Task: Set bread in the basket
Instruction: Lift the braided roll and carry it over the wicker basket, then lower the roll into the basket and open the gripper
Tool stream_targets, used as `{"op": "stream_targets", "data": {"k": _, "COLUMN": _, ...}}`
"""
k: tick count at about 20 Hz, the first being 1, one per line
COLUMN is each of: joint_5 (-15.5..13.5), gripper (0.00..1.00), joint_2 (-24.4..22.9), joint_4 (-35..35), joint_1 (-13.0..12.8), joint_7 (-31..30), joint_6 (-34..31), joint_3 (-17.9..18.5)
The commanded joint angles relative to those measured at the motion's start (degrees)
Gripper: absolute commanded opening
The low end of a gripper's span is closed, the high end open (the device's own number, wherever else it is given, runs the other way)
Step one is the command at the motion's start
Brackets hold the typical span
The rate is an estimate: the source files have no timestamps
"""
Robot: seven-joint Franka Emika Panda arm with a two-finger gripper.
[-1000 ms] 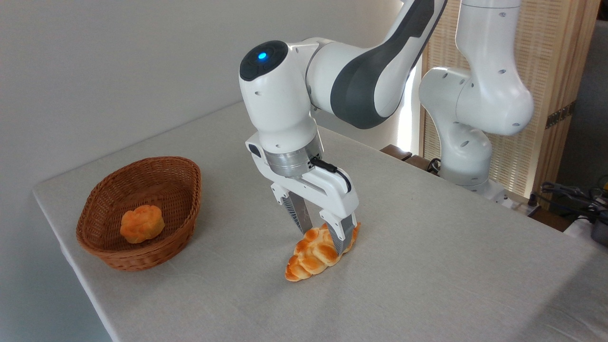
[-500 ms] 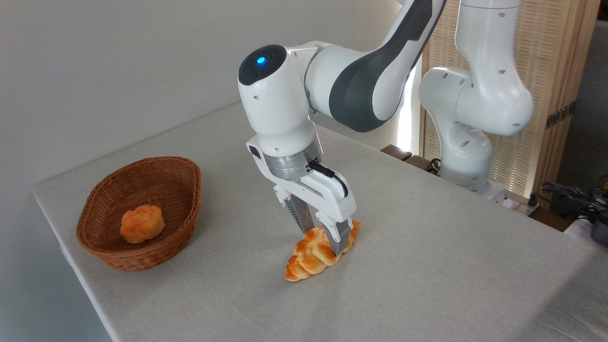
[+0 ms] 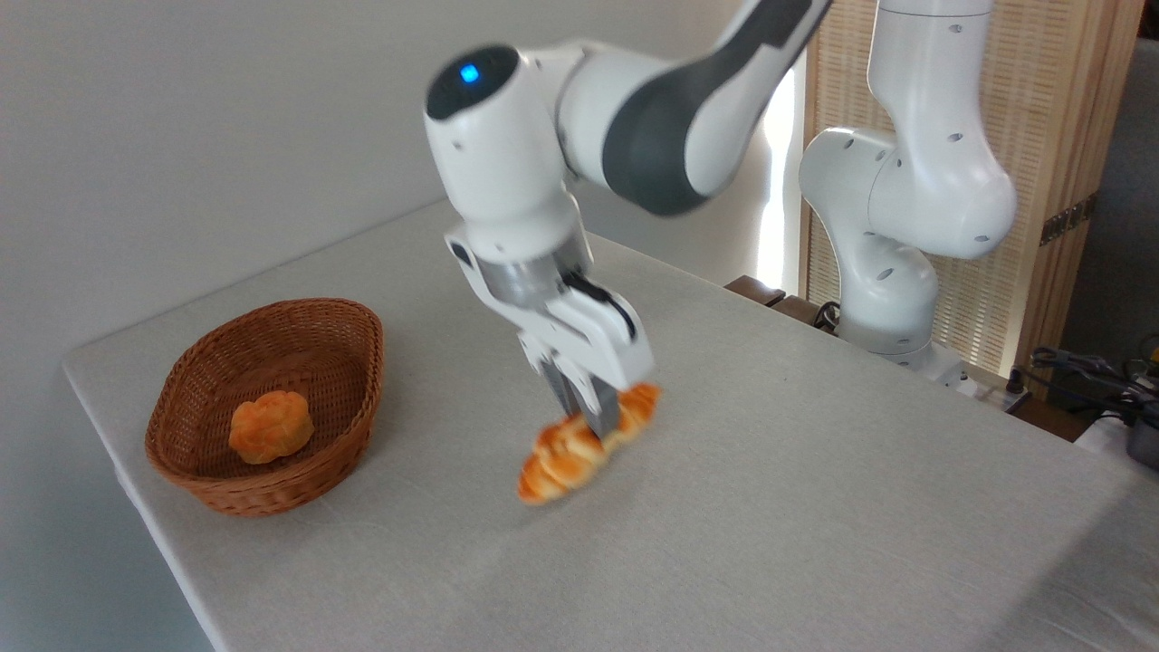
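At the left side of the table (image 3: 815, 507) stands the oval wicker basket (image 3: 340, 412), and inside it lies a small round orange bun (image 3: 271, 426). To the right of the basket, well apart from it, the gripper (image 3: 589, 426) points down and its two fingers are pinching the braided bread (image 3: 557, 453) around the middle. The loaf is blurred and hangs tilted, the left end lower; it seems a little above the grey cloth, not resting on it. Above the gripper the white wrist shows a blue light (image 3: 468, 73). At the far right is the white base of the arm (image 3: 892, 272), before a wooden slatted screen (image 3: 1050, 136)
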Motion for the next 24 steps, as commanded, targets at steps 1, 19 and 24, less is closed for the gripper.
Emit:
{"op": "stream_targets", "data": {"k": 1, "joint_5": -4.7, "gripper": 0.20, "joint_2": 2.5, "joint_4": 13.8, "joint_1": -2.8, "joint_7": -1.6, "joint_6": -10.2, "joint_3": -1.8}}
{"op": "stream_targets", "data": {"k": 19, "joint_5": 0.1, "gripper": 0.74, "joint_2": 28.2, "joint_4": 30.3, "joint_1": -2.9, "joint_7": -41.9, "joint_6": 26.4, "joint_3": -28.7}}
{"op": "stream_targets", "data": {"k": 24, "joint_5": 3.7, "gripper": 1.00, "joint_2": 28.2, "joint_4": 30.2, "joint_1": -2.8, "joint_7": -41.9, "joint_6": 23.9, "joint_3": -28.7}}
